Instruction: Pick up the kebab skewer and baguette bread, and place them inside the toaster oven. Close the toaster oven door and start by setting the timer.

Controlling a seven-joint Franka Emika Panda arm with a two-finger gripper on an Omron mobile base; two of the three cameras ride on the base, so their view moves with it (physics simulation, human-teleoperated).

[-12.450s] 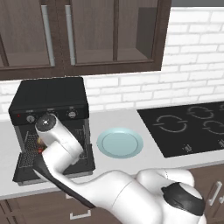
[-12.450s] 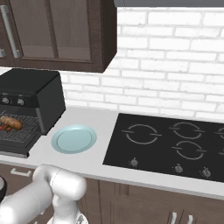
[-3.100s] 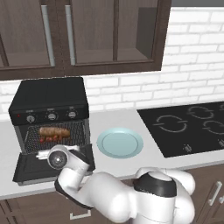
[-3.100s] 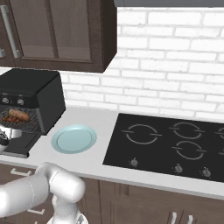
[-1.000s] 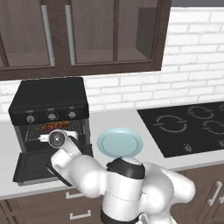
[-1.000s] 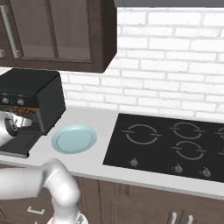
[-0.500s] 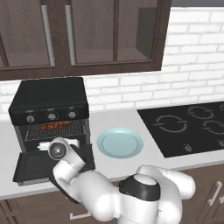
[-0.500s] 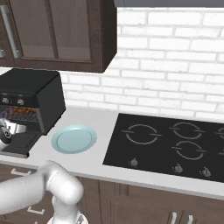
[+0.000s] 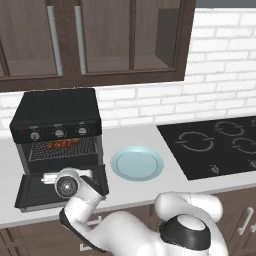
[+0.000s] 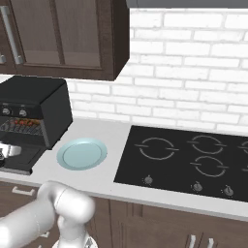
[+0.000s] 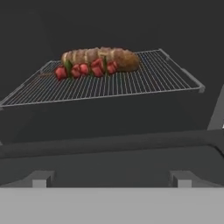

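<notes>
Kitchen counter [image 9: 150, 192] under brick wall. At left, toaster oven [image 9: 57, 116] with toaster oven door [image 9: 37, 191] dropped flat. Gripper [image 11: 111, 181] released, jaws wide, empty, low at the door's front edge. Ahead of it on the wire rack [image 11: 131, 85]: kebab skewer [image 11: 85, 69] touching baguette bread [image 11: 103, 57] behind it. Right of oven, pale blue plate [image 9: 137, 163], then black cooktop [image 9: 215, 145].

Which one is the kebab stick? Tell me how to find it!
Find the toaster oven, the black box on the counter left of the pale blue plate, with its toaster oven door hanging open. Inside, on the wire rack, two foods lie side by side. The kebab skewer is the thin stick of small red chunks in front of the fat golden-brown baguette bread.
</notes>
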